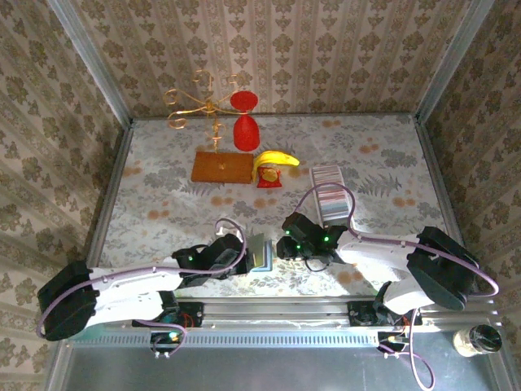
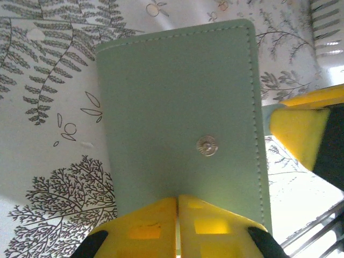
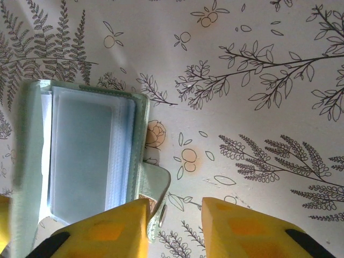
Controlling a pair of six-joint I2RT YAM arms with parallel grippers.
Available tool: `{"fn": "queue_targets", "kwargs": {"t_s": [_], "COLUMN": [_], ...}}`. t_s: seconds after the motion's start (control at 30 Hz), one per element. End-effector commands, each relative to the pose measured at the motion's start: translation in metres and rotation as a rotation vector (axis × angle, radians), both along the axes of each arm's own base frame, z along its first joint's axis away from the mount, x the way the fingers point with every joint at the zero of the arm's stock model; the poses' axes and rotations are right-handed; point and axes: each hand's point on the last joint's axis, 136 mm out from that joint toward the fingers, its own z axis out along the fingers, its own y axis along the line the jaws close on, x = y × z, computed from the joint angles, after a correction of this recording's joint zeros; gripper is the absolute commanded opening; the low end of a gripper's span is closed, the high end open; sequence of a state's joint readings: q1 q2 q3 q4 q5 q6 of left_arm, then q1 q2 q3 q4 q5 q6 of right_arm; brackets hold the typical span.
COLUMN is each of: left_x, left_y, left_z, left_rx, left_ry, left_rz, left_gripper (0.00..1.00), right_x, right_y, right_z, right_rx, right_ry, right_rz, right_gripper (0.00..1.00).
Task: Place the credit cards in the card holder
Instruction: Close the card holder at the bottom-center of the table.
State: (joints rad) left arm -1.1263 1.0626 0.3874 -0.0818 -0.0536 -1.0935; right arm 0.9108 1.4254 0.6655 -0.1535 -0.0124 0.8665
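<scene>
Left claw (image 2: 177, 207) was closed, its yellow fingers pressed together with their tips at the near edge of the card holder (image 2: 177, 91). Whether it pinched the cover could not be told. The pale green holder's outer cover faced this claw, with a round metal snap stud (image 2: 206, 145) near its middle.

Right claw (image 3: 176, 212) was on the holder's opposite side, jaws apart and gripping nothing. One finger sat just beside the holder's small closing tab (image 3: 156, 191). From here the holder showed bluish-grey inner pockets (image 3: 80, 150).

The holder stood on the floral bench (image 1: 163, 195), between the two claws. The credit cards (image 1: 328, 183), a striped row of edges, lay beyond the holder and to its right, well apart. A banana (image 1: 275, 160) and a wooden board (image 1: 222, 167) lay farther beyond the holder.
</scene>
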Motion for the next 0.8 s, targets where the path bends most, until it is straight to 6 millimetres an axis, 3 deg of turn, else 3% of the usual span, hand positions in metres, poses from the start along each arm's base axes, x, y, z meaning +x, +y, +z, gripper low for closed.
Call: {"fn": "queue_targets", "kwargs": {"t_s": [0.0,0.27,0.4,0.47,0.77], "left_x": [0.000,-0.001,-0.003,-0.004,-0.006], "left_y": [-0.003,-0.004,-0.003,-0.004,-0.001], "left_z": [-0.003,-0.015,-0.021,-0.024,-0.028], "left_rx": [0.003,0.041,0.061,0.069,0.092], "left_ry": [0.004,0.026,0.037,0.043,0.053], "left_rz": [0.009,0.006,0.001,0.000,-0.003], "left_gripper": [0.10,0.08,0.08,0.07,0.06], "right_x": [-0.001,0.000,0.001,0.003,0.005], "right_y": [0.005,0.008,0.009,0.011,0.015], "right_z": [0.011,0.013,0.014,0.026,0.026], "right_rx": [0.024,0.041,0.046,0.077,0.078], "right_ry": [-0.014,-0.019,-0.023,-0.046,-0.043], "right_rz": [0.014,0.016,0.014,0.014,0.019], "right_gripper": [0.29,0.24,0.25,0.28,0.28]}}
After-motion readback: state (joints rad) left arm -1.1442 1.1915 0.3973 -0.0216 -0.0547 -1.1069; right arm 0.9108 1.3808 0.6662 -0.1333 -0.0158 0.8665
